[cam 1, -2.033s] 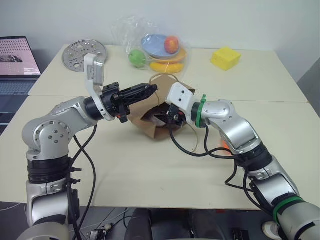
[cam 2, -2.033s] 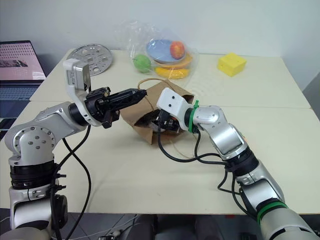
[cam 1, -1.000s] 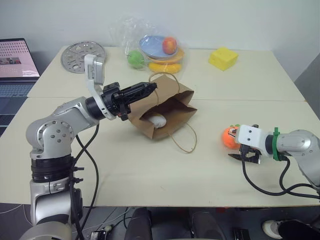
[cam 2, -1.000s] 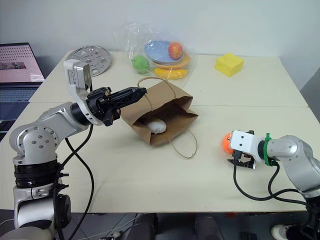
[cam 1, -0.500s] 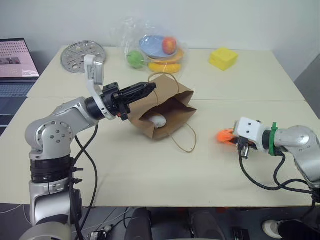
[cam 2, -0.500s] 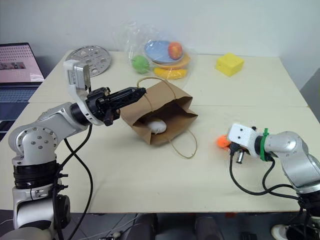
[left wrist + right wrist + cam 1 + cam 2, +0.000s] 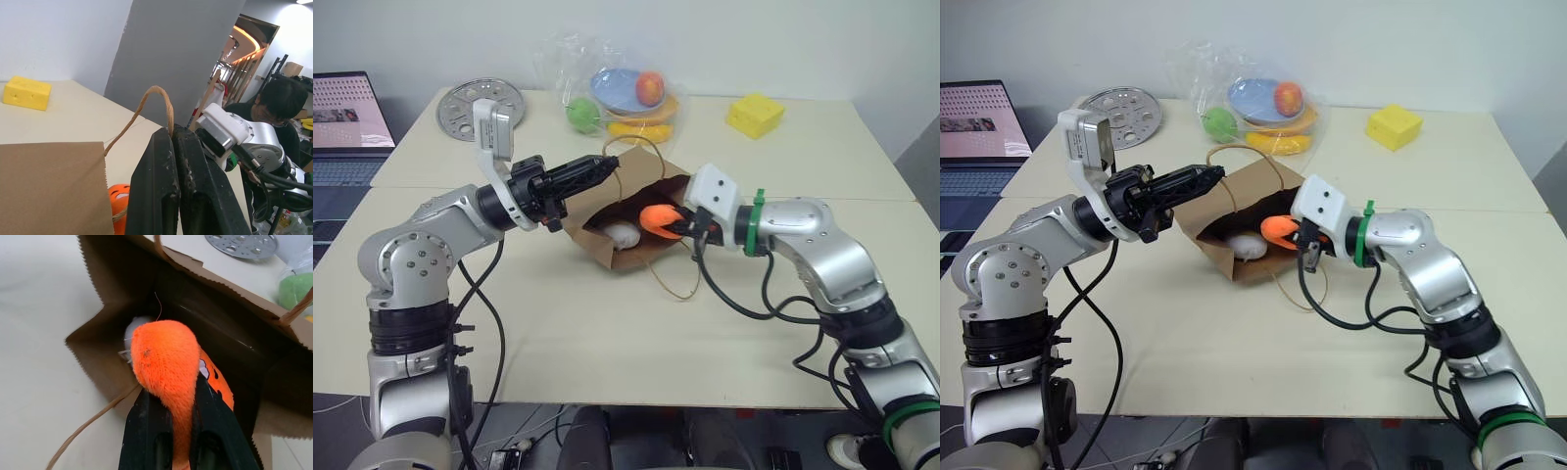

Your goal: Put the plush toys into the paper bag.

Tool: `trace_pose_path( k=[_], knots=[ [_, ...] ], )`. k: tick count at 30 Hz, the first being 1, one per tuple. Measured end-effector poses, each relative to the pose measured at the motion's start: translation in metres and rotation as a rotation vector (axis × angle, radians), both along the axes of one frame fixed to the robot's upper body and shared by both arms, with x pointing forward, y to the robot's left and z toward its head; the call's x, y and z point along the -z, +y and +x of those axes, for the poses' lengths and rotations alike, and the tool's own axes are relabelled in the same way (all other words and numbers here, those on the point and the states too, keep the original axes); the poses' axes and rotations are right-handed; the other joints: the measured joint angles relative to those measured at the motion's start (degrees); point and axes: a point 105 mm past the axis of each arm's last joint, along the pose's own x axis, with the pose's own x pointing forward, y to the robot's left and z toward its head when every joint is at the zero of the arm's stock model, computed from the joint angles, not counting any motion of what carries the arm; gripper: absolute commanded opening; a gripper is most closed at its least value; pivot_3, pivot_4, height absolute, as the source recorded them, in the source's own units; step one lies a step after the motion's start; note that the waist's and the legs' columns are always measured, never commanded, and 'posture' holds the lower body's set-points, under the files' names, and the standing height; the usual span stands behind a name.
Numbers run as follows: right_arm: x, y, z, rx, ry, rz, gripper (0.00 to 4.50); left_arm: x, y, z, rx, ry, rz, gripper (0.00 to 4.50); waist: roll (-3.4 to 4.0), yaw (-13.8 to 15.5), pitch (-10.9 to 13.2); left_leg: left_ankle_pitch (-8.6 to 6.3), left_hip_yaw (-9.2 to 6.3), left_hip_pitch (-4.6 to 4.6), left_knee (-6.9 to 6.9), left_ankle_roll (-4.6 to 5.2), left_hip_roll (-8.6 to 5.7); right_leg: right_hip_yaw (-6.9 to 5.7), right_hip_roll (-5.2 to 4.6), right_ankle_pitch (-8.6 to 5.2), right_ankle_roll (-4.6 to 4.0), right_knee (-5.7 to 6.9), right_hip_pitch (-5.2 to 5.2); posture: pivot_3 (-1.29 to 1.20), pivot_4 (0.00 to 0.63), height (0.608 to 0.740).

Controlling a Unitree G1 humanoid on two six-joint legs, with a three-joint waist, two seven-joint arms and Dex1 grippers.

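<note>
Brown paper bag (image 7: 651,211), two plush toys (image 7: 168,362), two grippers (image 7: 168,396).

Orange carrot plush (image 7: 660,219) at brown paper bag (image 7: 636,257) mouth, white plush (image 7: 624,235) inside

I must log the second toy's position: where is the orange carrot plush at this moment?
The orange carrot plush is held in the right gripper at the paper bag's open mouth, beside the white plush lying inside.

Two cream-topped rectangular tables (image 7: 822,147) stand pushed together, a thin seam running between them, against a plain pale grey wall (image 7: 754,39). In the left wrist view a darker grey wall panel (image 7: 181,54) adjoins a corridor lit by a curved orange ceiling strip (image 7: 249,41).
</note>
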Motion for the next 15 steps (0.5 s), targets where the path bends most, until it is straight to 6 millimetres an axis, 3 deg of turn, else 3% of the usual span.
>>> trace_pose_path(
  k=[4, 11, 12, 15],
  knots=[
    [0.008, 0.016, 0.023, 0.07, -0.047, -0.002, 1.72, -0.001, -0.001, -0.001, 0.011, -0.003, -0.003, 0.0, 0.0, -0.1, 0.0, 0.0, -0.01, 0.0, -0.06, 0.0, 0.0, -0.03, 0.0, 0.01, -0.03, 0.07, -0.06, 0.0, 0.15, 0.74],
    [0.009, 0.015, 0.027, 0.088, -0.082, -0.02, 4.27, -0.001, -0.001, -0.001, 0.008, -0.002, -0.005, 0.0, 0.0, 0.0, 0.0, 0.0, -0.04, -0.02, -0.06, 0.0, -0.01, -0.06, -0.01, 0.01, -0.03, 0.09, -0.07, 0.0, 0.15, 0.74],
    [0.006, 0.016, 0.025, 0.075, -0.091, -0.024, 4.46, -0.001, 0.0, -0.001, 0.007, 0.001, -0.007, 0.0, 0.01, 0.0, 0.0, 0.0, -0.04, -0.02, -0.06, 0.0, -0.01, -0.05, 0.0, 0.01, -0.03, 0.11, -0.07, 0.0, 0.15, 0.74],
    [-0.002, 0.022, 0.015, 0.026, -0.113, -0.014, 4.46, 0.0, 0.001, 0.001, 0.003, 0.008, -0.011, 0.0, 0.01, -0.1, 0.0, 0.0, -0.04, -0.01, -0.05, 0.0, 0.0, -0.06, 0.0, 0.01, -0.03, 0.16, -0.07, 0.0, 0.15, 0.74]
  ],
)
